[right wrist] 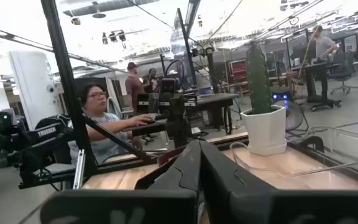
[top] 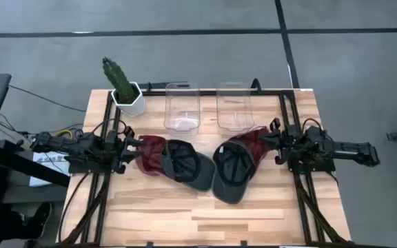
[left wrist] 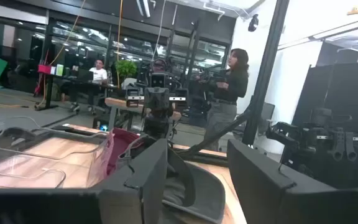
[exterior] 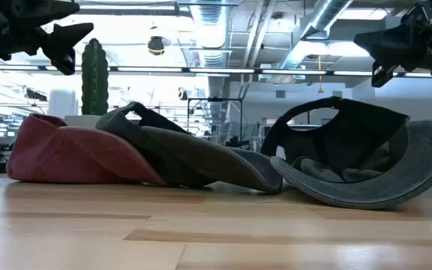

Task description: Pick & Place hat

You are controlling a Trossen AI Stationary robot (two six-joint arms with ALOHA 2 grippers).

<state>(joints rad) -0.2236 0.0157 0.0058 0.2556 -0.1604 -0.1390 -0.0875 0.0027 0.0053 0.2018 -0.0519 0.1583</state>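
**Jaws apart on the left, clenched on the right, both caps lying loose**

The left gripper (top: pixel 131 146) is holding its jaws apart and empty, hovering above the bench (top: pixel 185 213) just beside the red crown of the left cap (top: pixel 174 162). The right gripper (top: pixel 271 141) is keeping its jaws clenched on nothing, hanging just beside the red crown of the right cap (top: pixel 236 165).

Taking the potted cactus (top: pixel 124 88) at the bench's far left corner as the landmark: the left cap is lying on the wood nearer the camera side of the cactus, upside down with its grey brim pointing toward the bench's middle. The right cap is lying farther along from the cactus, also upturned, its brim nearly touching the other cap's. Two clear plastic bins (top: pixel 182 107) are standing in a row beside the cactus, along the same far edge, and both appear to be sitting empty.

By this look the task is only starting: neither cap is being grasped or lifted, and nothing is resting in a bin. Grasping, carrying and placing are all remaining, presumably into those bins.
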